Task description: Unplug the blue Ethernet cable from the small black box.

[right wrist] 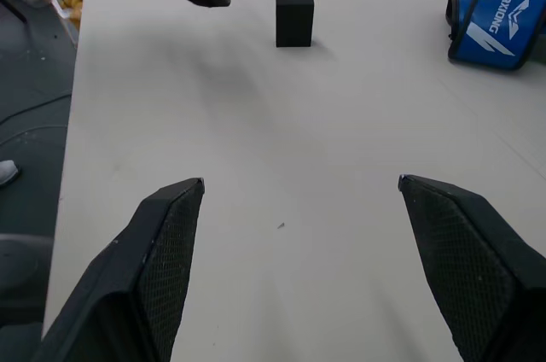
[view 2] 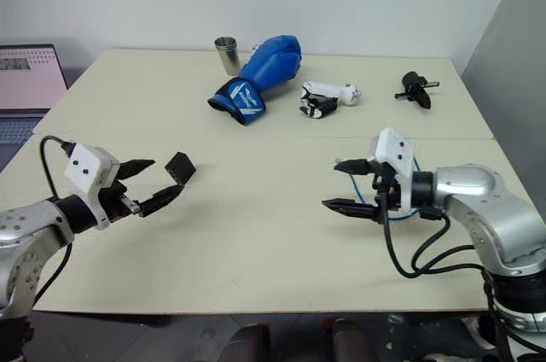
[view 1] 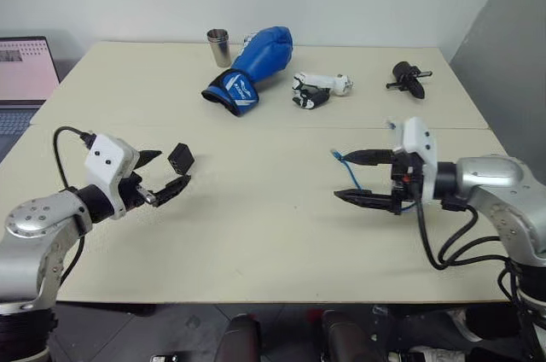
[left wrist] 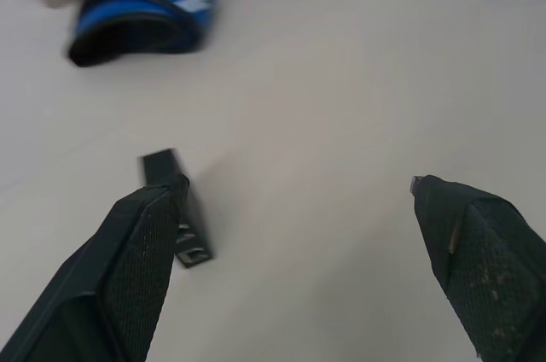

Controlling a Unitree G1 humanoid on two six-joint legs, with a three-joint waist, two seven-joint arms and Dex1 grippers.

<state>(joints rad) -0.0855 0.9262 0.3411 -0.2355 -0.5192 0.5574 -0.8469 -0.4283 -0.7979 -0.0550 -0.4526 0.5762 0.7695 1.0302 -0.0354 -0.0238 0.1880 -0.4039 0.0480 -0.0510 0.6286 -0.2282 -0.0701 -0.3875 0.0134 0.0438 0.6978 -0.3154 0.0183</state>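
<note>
Left fingers (view 1: 173, 183) spread wide, nothing held; box (view 1: 180, 157) stands on edge on desk (view 1: 256, 234), just beside fingertips, apart from them. Right fingers (view 1: 338, 176) likewise wide, nothing gripped; cable (view 1: 344, 164) lies on desk just beside right fingers, well apart from box, so judged already unplugged.

Box judged light, rigid, easily tipped; best pinched across flat faces. Cable judged limp, light; best taken at plug.

Right wrist view shows box upright, free of cable; left wrist view shows marking on its near lower edge.
</note>
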